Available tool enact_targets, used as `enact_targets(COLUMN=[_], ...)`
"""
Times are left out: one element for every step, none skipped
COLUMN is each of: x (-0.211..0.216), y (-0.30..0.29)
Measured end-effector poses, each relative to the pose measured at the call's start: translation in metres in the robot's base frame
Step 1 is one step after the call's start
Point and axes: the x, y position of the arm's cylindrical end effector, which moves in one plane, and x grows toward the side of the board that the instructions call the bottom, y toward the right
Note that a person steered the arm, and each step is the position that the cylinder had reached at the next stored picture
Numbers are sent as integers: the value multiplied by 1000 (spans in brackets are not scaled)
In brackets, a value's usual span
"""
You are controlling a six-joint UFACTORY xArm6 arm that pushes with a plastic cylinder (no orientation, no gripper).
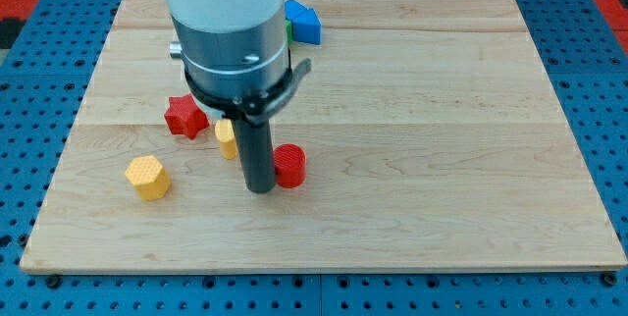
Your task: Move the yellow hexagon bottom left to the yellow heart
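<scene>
Wooden board [422,120] lying on a blue pegboard surface [599,51], seen from above and slightly in front. The arm's pale cylindrical body with its grey collar [235,46] enters from the view's top and covers the upper-left part of the board; from it a straight dark rod descends to my tip [260,189], which meets the board near the middle of the left half. There are no fingers on this rod — nothing to stand apart or close. A blue block [305,23], shape unclear, sits near the board's top edge, half hidden behind the arm. The yellow hexagon [148,178] lies toward the board's lower left, well apart from my tip and to its left. The red star [184,117] lies above the hexagon. A red cylinder [289,166] sits just beside my tip on its right — contact cannot be judged. The yellow heart [227,138], partly hidden by the rod, lies just left of it, right of the star.
</scene>
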Motion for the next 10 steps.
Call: enact_targets(x=[-14, 34, 46, 52, 48, 25, 10, 6, 7, -26], y=[10, 69, 72, -1, -93, -134, -112, -105, -172, -193])
